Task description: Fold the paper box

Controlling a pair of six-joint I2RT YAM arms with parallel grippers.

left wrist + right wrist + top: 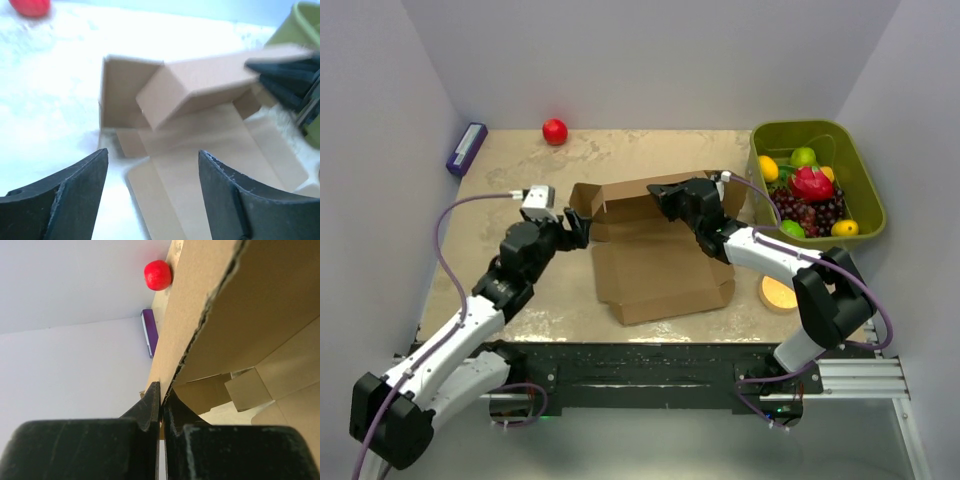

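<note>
The brown paper box (660, 270) lies in the middle of the table, its base flat and its back panel raised and folded over. My right gripper (667, 200) is shut on the edge of that raised panel (240, 315); in the right wrist view its jaws (161, 390) pinch the cardboard edge. My left gripper (582, 232) stands open just off the box's left side flap with nothing between its fingers. In the left wrist view the left gripper (152, 152) faces the folded panel (200, 90), and the right gripper (285, 80) holds that panel's far end.
A green bin (865, 205) of fruit stands at the back right. A red ball (554, 131) and a purple box (466, 148) lie at the back left. An orange disc (778, 292) sits right of the box, under the right arm. Walls close in on three sides.
</note>
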